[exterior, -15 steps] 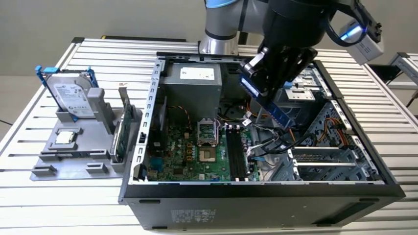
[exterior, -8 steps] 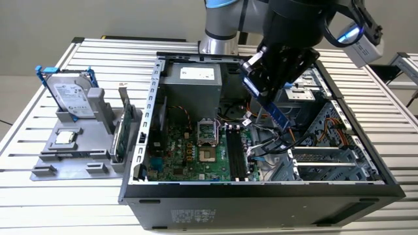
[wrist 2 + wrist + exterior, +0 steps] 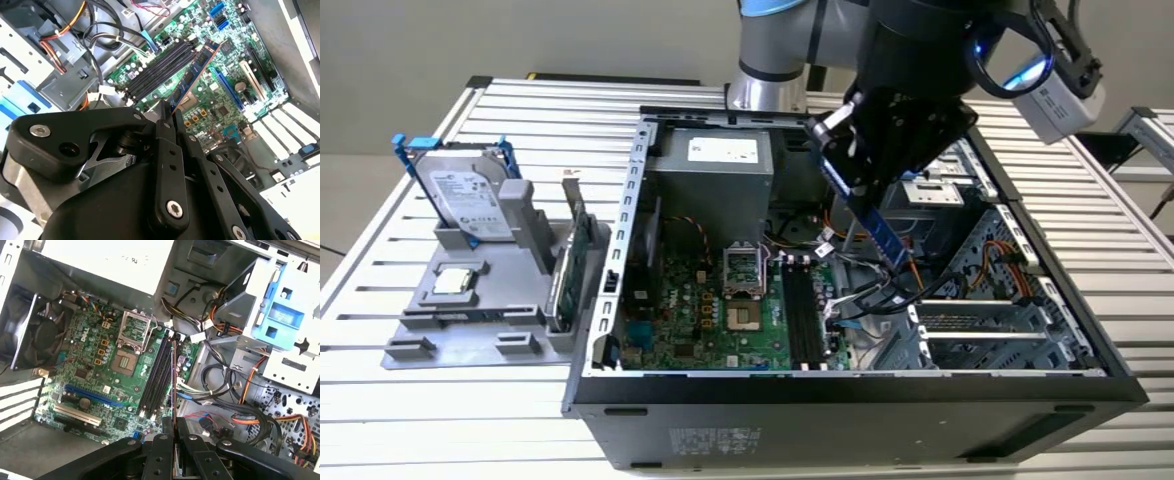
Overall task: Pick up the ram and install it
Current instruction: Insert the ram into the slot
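The computer case [image 3: 854, 395] lay open on its side on the slatted table [image 3: 400, 400], with the motherboard [image 3: 700, 315] facing upward. The gripper [image 3: 859, 188] was positioned above the case interior. Its fingers [image 3: 161, 452] were pressed against the two flat faces of the ram [image 3: 889, 236] and pinched it by one short end. The remainder of the board projected free beyond the fingertips.

In the exterior view, the ram's long axis sloped downward from the gripper into the case. The free end was lowest and pointed toward the exterior view's right.

In the first wrist view, the ram [image 3: 173, 385] appeared edge-on. Its long axis ran at a slight angle to the memory slots [image 3: 156, 375], along the side of the slot row nearest the cables. In the second wrist view, the ram [image 3: 192, 75] was held clear above the slots and was not seated.

A hard drive [image 3: 460, 195] stood in a grey holder [image 3: 480, 320] near the table edge at the exterior view's left.
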{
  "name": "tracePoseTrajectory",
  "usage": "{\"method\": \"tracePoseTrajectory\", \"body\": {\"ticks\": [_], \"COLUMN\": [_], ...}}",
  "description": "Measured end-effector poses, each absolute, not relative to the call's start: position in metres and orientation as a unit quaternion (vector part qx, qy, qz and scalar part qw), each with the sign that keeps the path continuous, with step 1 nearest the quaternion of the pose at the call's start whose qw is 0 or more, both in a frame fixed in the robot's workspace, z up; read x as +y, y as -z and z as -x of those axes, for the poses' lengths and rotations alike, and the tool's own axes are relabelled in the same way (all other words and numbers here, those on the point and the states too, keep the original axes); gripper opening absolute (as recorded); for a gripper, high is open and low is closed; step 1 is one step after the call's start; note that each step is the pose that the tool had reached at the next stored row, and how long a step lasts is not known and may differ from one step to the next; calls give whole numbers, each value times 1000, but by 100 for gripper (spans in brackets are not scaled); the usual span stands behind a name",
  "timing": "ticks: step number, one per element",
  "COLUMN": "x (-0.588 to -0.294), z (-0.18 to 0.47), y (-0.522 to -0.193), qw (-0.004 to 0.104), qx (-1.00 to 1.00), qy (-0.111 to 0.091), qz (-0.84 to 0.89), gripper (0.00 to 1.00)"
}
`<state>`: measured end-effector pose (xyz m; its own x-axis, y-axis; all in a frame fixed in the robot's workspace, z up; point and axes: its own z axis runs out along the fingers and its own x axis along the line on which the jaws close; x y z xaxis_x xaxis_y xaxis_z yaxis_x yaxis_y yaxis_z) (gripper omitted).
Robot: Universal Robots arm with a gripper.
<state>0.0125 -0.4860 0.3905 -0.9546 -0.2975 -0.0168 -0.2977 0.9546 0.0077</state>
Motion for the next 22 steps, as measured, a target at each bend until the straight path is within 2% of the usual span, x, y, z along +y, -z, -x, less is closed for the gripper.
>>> {"method": "tracePoseTrajectory", "body": {"ticks": [22], "x": [-486], "z": [-15], "y": [-390], "qw": [8], "qx": [999], "qy": [-4], "qz": [36], "gripper": [0]}}
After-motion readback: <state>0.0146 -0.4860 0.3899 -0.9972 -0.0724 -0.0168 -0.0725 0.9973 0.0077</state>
